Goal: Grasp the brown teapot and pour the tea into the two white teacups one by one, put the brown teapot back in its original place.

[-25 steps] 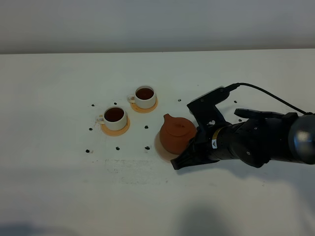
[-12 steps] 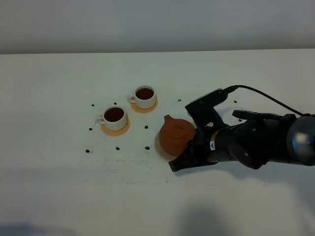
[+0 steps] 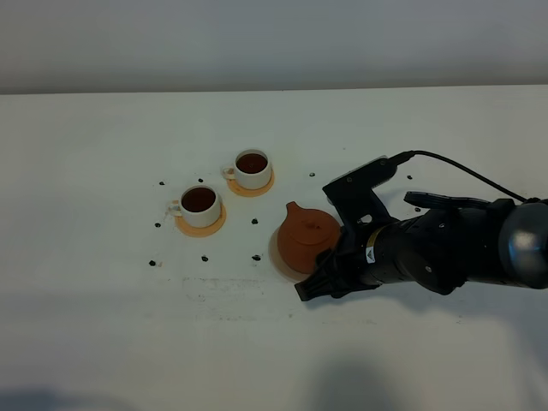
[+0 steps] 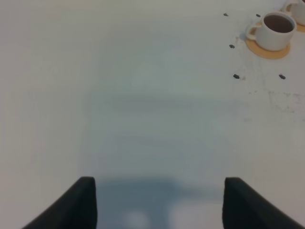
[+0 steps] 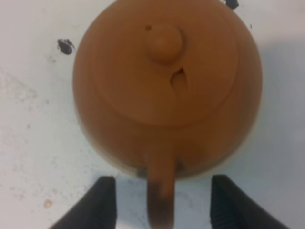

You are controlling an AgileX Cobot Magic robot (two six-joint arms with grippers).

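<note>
Between the open right gripper's (image 5: pixel 161 202) fingers stands the brown teapot's (image 5: pixel 167 86) handle.

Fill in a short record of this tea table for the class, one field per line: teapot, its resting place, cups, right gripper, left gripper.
teapot: brown teapot, upright, lid on, spout toward the cups
resting place: beige coaster, showing under the pot's edge
cups: two white teacups, both holding dark tea, each on an orange-tan coaster
right gripper: right gripper open, a finger on either side of the teapot handle, not touching it
left gripper: left gripper over bare table, holding nothing
</note>
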